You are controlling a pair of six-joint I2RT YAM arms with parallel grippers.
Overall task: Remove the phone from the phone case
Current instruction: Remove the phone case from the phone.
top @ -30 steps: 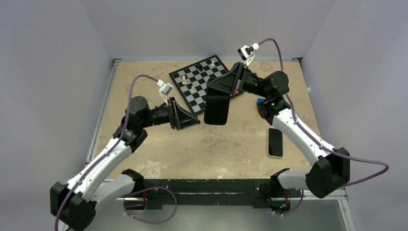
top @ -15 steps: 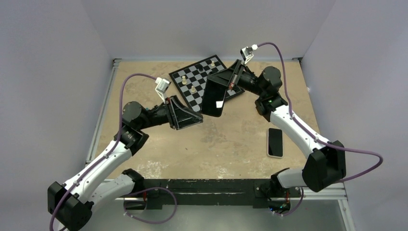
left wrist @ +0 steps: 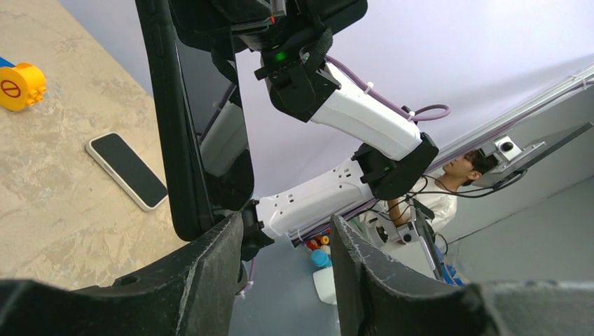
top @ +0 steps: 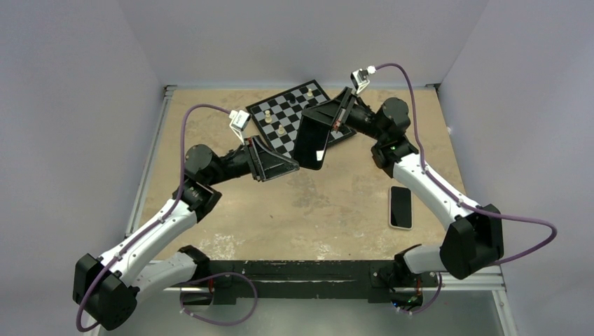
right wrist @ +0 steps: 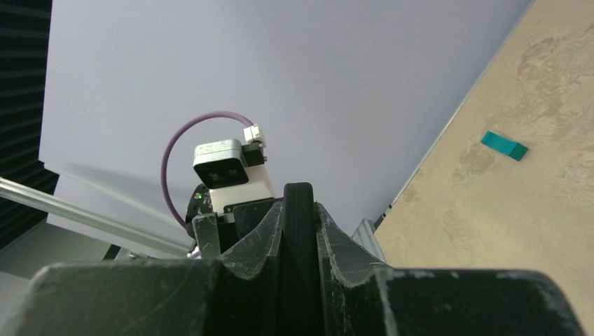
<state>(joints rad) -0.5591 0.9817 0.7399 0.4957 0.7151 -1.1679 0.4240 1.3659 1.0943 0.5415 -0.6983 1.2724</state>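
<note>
Edging closer, the left gripper (top: pixel 287 166), jaws apart, neared the phone case (top: pixel 312 143) clamped in the right gripper (top: pixel 335 117); with the phone (top: pixel 401 207) still inside, pulling it out likely remained.

My right gripper (top: pixel 319 120) holds the phone case (top: pixel 312 145) above the table (top: pixel 315 210), over the near right edge of the chessboard (top: pixel 279 119). My left gripper (top: pixel 288 166) is just left of its lower end. Another phone (top: pixel 401 207) lies on the table at the right, beside my right arm.
</note>
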